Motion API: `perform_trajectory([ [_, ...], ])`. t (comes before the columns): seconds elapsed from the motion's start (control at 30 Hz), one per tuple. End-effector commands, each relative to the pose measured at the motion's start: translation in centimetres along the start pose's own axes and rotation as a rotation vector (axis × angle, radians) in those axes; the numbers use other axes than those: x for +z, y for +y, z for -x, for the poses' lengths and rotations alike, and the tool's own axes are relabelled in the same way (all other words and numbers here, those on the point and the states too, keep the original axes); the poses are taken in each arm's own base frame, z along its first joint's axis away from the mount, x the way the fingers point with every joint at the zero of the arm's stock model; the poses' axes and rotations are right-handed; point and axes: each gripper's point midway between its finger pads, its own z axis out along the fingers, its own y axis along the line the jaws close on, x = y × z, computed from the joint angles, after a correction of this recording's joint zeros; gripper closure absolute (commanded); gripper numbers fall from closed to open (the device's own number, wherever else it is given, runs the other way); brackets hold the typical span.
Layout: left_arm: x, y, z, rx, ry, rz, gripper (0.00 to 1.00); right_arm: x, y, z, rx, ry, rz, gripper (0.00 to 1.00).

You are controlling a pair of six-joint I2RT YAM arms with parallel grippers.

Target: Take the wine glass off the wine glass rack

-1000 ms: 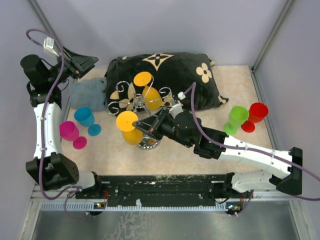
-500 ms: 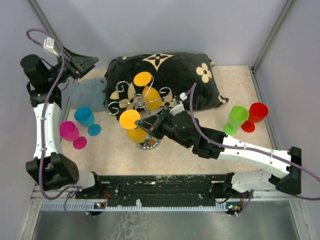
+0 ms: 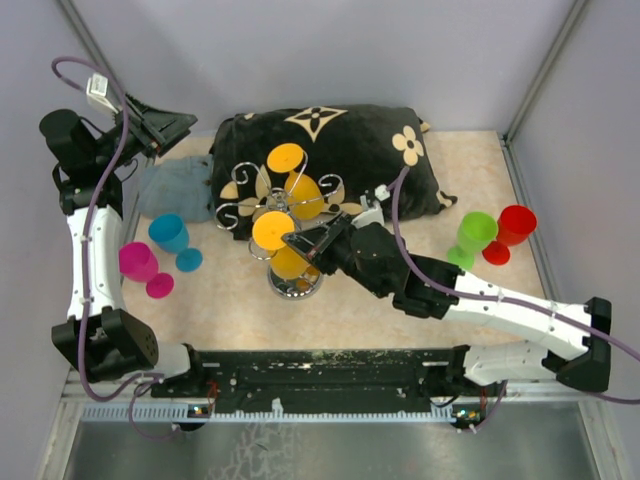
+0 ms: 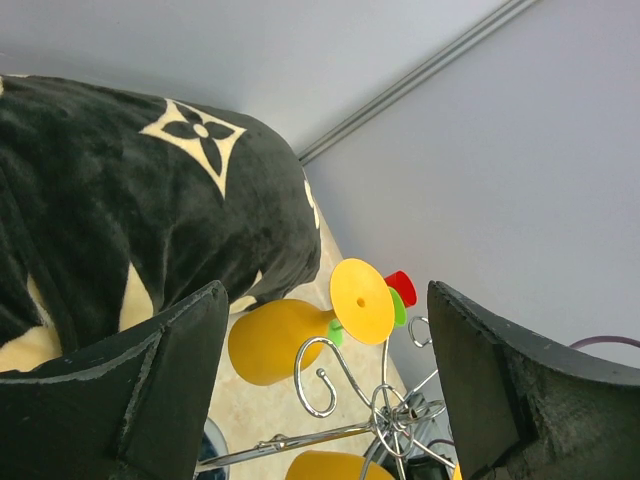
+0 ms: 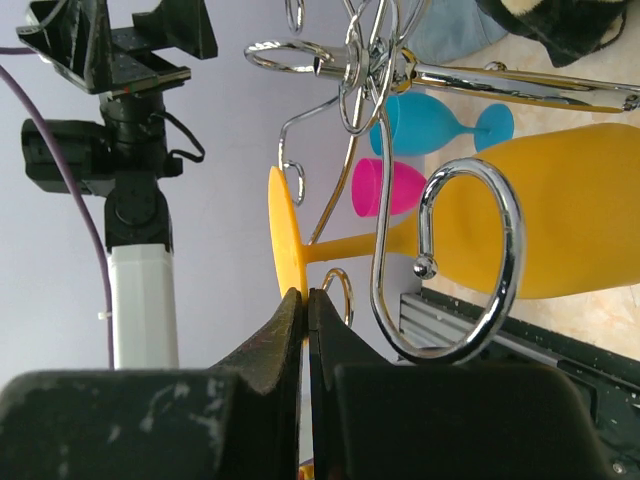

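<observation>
The silver wire wine glass rack (image 3: 283, 207) stands on its round shiny base (image 3: 297, 286) in front of the pillow. One yellow wine glass (image 3: 303, 194) hangs on a back arm. My right gripper (image 3: 291, 240) is shut on the foot rim of a second yellow wine glass (image 3: 272, 231), whose bowl hangs over the base. In the right wrist view the shut jaws (image 5: 304, 297) pinch the foot's edge (image 5: 281, 240) next to a curled rack arm (image 5: 470, 262). My left gripper (image 3: 165, 125) is open and empty, high at the far left. Its view shows the back glass (image 4: 277, 342) and the rack (image 4: 400, 415).
A black patterned pillow (image 3: 340, 150) lies behind the rack, with a blue-grey cloth (image 3: 175, 188) to its left. Blue (image 3: 170, 235) and pink (image 3: 140, 264) glasses stand on the left. Green (image 3: 475, 235) and red (image 3: 515, 227) glasses stand on the right.
My right gripper has moved right and a little back with the yellow glass in it, closer to the rack's post. The left arm has not moved.
</observation>
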Motion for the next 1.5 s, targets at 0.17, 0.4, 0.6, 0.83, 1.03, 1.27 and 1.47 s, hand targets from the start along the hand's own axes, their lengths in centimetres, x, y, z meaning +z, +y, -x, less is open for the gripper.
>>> perform_trajectory([
  [0.17,-0.5,-1.4,0.4,0.043,-0.016,-0.033,0.15,-3.1,2.4,1.9,0.052,-0.032,0.064,1.00],
  [0.4,-0.5,-1.2,0.5,0.044,-0.019,-0.030,0.15,-4.1,0.6,0.4,0.055,0.056,0.021,1.00],
  [0.6,-0.4,-1.5,1.0,0.061,-0.025,-0.031,0.15,-5.0,0.2,-2.2,0.057,0.192,0.013,1.00],
  [0.83,-0.2,-2.6,3.5,0.115,-0.061,-0.030,0.15,-9.0,2.1,-4.4,0.048,0.336,0.013,1.00],
  [1.03,0.2,-2.9,7.0,0.173,-0.120,-0.017,0.14,-12.6,4.5,-7.3,0.081,0.485,0.057,1.00],
  [1.27,0.0,-4.0,9.3,0.210,-0.148,-0.025,0.14,-13.3,13.7,-8.0,0.063,0.529,0.341,1.00],
  [1.47,-2.0,-7.3,6.1,0.193,-0.116,-0.098,0.14,-12.5,22.2,-5.2,0.014,0.428,0.630,1.00],
])
